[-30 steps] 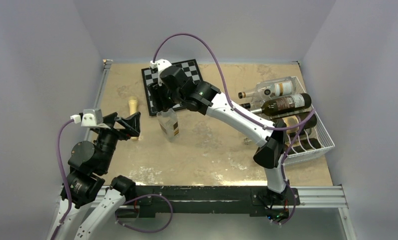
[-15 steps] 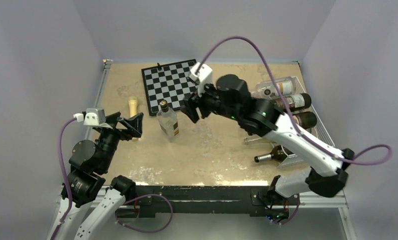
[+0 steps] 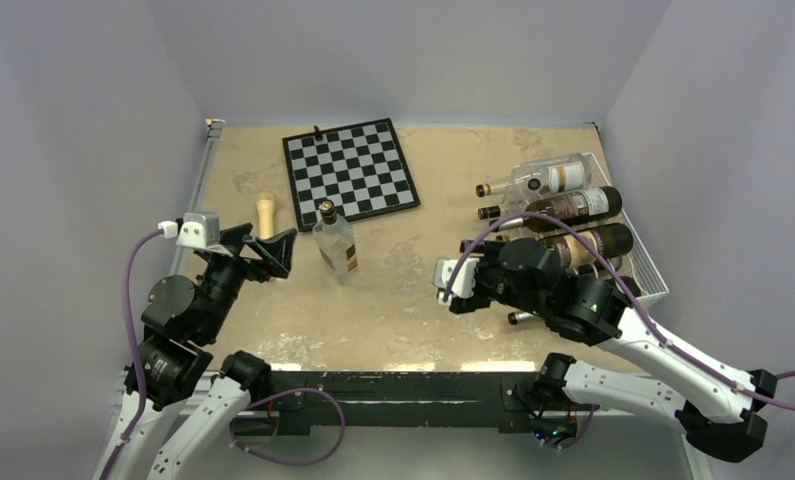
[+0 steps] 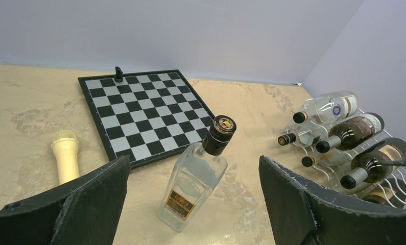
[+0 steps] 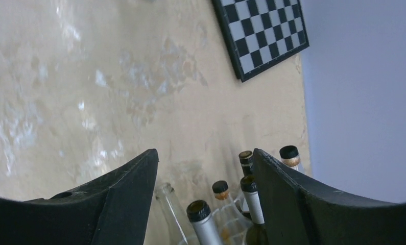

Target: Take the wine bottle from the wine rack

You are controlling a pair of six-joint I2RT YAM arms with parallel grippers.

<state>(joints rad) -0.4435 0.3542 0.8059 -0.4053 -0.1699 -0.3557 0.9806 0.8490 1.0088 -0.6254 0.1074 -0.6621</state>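
Left gripper (image 4: 194, 161): fingers wide apart, nothing held, parked over the left side of the table. Ahead of it lie a cream club-shaped piece (image 3: 264, 210), then the chessboard (image 3: 351, 170). A square clear bottle (image 4: 193, 186) stands upright just off the board's near edge. Its cap has a gold emblem and its label is brown and gold; I can read neither.

Right gripper (image 5: 205, 153): fingers apart, empty, hovering at the neck end of the wine rack (image 3: 653, 272) at the table's right edge.

Wine bottle (image 3: 565, 207): dark glass, tan label, lying in a cradle with its neck pointing to the table's centre. A clear bottle (image 3: 545, 180) lies beyond it, and more dark bottles lie nearer me. The labels are too small to read; the clear one shows a blue roundel.

Judgement: glass, rigid, smooth, probably heavy, breakable. The neck below the cap looks like the only free part narrow enough for my fingers. Take it there, firmly, and draw it out along the cradle, expecting the body to sag.
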